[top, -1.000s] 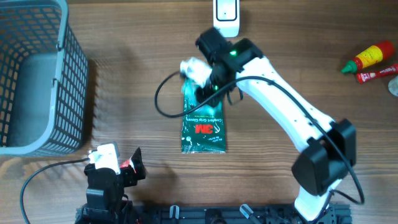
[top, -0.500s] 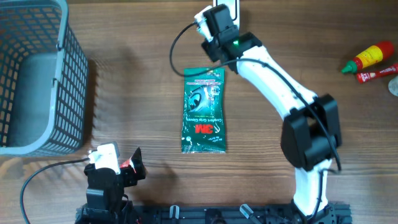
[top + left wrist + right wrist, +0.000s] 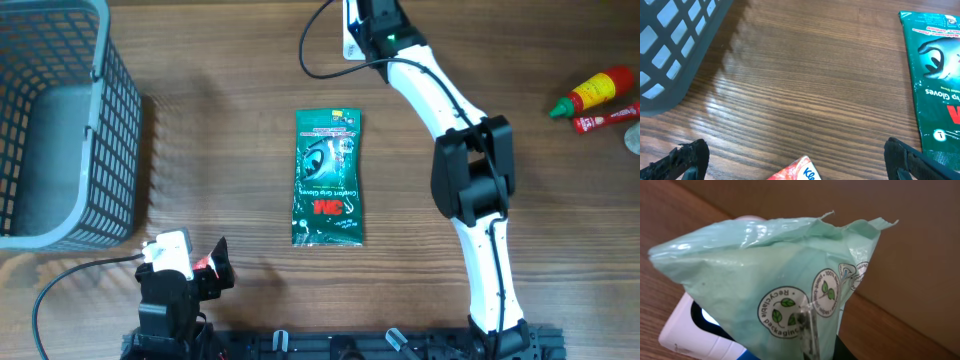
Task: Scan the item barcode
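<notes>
Pouch with "Recyclable packaging" seal

**Warm Wood Under Soft Light**

A brown wood-grain surface fills the whole overhead view, its grain running left to right in mid-brown streaks with darker lines between. In the left wrist view a pale sheen lies on the wood low at the left, and a soft shadow darkens the boards above it. In the right wrist view a plain brown backdrop rises behind the surface — flat, matt, unmarked.
</notes>
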`<state>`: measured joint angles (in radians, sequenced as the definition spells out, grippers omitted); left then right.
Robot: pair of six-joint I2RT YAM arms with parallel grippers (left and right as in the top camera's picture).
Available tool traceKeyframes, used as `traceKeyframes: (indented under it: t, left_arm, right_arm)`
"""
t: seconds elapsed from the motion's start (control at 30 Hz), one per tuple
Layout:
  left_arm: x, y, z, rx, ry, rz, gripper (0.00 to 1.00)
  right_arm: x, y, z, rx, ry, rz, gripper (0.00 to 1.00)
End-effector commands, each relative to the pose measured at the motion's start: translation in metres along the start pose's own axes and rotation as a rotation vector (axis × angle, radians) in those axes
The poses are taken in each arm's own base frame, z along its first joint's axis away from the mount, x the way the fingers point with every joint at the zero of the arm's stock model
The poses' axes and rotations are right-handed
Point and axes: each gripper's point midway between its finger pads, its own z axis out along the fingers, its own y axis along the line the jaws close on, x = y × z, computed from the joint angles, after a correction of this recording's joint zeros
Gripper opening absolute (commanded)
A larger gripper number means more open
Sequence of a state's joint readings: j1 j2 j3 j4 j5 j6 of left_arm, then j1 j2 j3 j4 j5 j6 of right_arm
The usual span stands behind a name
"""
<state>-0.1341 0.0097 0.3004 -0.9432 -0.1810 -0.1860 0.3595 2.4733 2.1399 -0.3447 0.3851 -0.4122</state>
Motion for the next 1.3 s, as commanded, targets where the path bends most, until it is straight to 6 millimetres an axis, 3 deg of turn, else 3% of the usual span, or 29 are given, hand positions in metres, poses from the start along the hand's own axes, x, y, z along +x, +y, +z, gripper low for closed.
traceKeyframes:
  t: [0.0, 0.17, 0.3, 0.5, 0.67, 0.87, 1.07, 1.1, 1.13, 1.2, 1.23, 1.27]
  left_arm:
    - [0.000, 0.000, 0.000, 0.003, -0.001, -0.010, 1.00]
    - [0.000, 0.000, 0.000, 0.003, -0.001, -0.010, 1.00]
    - [0.000, 0.000, 0.000, 0.003, -0.001, -0.010, 1.00]
    - [0.000, 0.000, 0.000, 0.003, -0.001, -0.010, 1.00]
    - [0.000, 0.000, 0.000, 0.003, -0.001, -0.010, 1.00]
    - [0.000, 0.000, 0.000, 0.003, -0.001, -0.010, 1.00]
    - [0.000, 0.000, 0.000, 0.003, -0.001, -0.010, 1.00]
    - [0.000, 0.000, 0.000, 0.003, -0.001, -0.010, 1.00]
    - [0.000, 0.000, 0.000, 0.003, -0.001, -0.010, 1.00]
    - [0.000, 0.000, 0.000, 0.003, -0.001, -0.010, 1.00]
    - [0.000, 0.000, 0.000, 0.003, -0.001, -0.010, 1.00]
    - [0.000, 0.000, 0.000, 0.003, -0.001, -0.010, 1.00]
  right_arm:
    - [-0.005, -0.012, 0.000, 0.082, 0.012, -0.016, 0.04]
    - [0.012, -0.045, -0.020, 0.214, 0.136, 0.051, 0.04]
    - [0.042, -0.074, -0.030, 0.289, 0.243, 0.131, 0.04]
    - [0.117, -0.127, -0.011, 0.271, 0.388, 0.350, 0.04]
    - [0.180, -0.186, 0.003, 0.227, 0.438, 0.595, 0.04]
    - [0.241, -0.236, 0.006, 0.090, 0.443, 0.796, 0.04]
    - [0.259, -0.236, 0.001, -0.007, 0.461, 0.862, 0.07]
    - [0.262, -0.236, 0.000, -0.006, 0.470, 0.862, 0.12]
    - [0.265, -0.237, -0.001, 0.005, 0.481, 0.867, 0.24]
    - [0.275, -0.241, -0.005, 0.053, 0.518, 0.931, 0.59]
    - [0.277, -0.240, -0.007, 0.053, 0.530, 0.962, 0.72]
    - [0.277, -0.238, -0.010, 0.042, 0.536, 0.979, 1.00]
